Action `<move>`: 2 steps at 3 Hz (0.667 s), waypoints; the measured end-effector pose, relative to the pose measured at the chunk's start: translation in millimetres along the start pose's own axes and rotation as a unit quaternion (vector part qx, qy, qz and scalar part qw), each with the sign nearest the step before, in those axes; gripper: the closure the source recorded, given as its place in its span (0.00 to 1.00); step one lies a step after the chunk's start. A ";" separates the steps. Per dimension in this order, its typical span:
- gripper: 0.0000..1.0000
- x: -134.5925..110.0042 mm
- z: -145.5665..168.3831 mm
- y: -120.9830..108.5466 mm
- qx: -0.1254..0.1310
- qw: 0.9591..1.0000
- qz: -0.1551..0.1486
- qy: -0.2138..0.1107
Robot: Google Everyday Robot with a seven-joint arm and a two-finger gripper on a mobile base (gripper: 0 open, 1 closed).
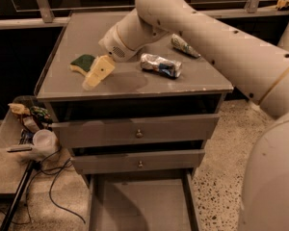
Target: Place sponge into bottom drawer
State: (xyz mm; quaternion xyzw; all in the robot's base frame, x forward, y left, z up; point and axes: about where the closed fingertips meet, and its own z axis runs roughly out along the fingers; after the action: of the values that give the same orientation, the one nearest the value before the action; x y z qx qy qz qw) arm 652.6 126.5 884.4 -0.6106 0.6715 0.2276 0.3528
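Note:
The sponge [82,63], dark green on top with a pale yellow body, lies on the left part of the grey cabinet top [135,83]. My gripper [94,77] with cream-coloured fingers hangs just right of and in front of the sponge, very close to it. The bottom drawer [142,203] is pulled open below, its flat grey floor showing.
Two crushed silver cans lie on the cabinet top, one in the middle [160,64] and one further back right [185,45]. Two upper drawers with round knobs [138,134] are slightly ajar. A clear bin with clutter [26,129] and cables sits at the left on the floor.

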 end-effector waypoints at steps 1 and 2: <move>0.00 -5.3 8.4 -11.8 0.003 1.000 0.004 -0.006; 0.00 -4.1 16.3 -17.5 0.002 1.000 0.012 -0.006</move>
State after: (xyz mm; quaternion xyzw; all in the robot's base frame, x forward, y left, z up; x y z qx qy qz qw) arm 673.0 138.6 879.1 -0.6005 0.6769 0.2339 0.3556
